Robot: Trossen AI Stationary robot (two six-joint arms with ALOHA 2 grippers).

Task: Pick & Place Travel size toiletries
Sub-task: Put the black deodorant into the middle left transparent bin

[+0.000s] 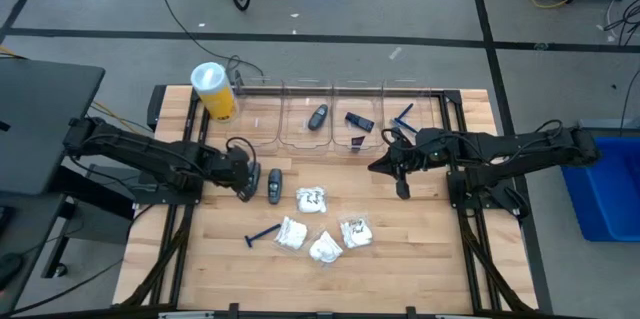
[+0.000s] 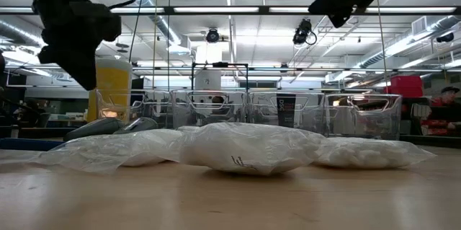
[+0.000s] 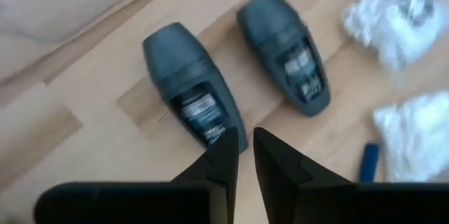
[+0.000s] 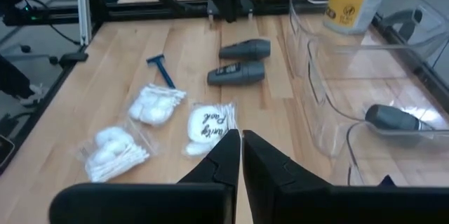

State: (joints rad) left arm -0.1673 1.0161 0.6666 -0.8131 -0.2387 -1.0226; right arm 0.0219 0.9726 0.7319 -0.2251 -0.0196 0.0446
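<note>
One camera hangs above and looks straight down on the whole table. One sits at table height, very near the white packets. Each wrist camera looks past its jaws: the left closely at two dark grey pieces, the right across the table.

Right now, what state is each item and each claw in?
Left claw: nearly shut, empty, above two grey deodorants.
Right claw: shut, empty, raised over the table.
Two grey deodorants: lying side by side on the table.
Blue razor: flat on the table.
White packets: four, sealed, loose on the table.
Clear bins: one deodorant, dark piece, razor inside.
Yellow cylinder: upright, lidded.
</note>
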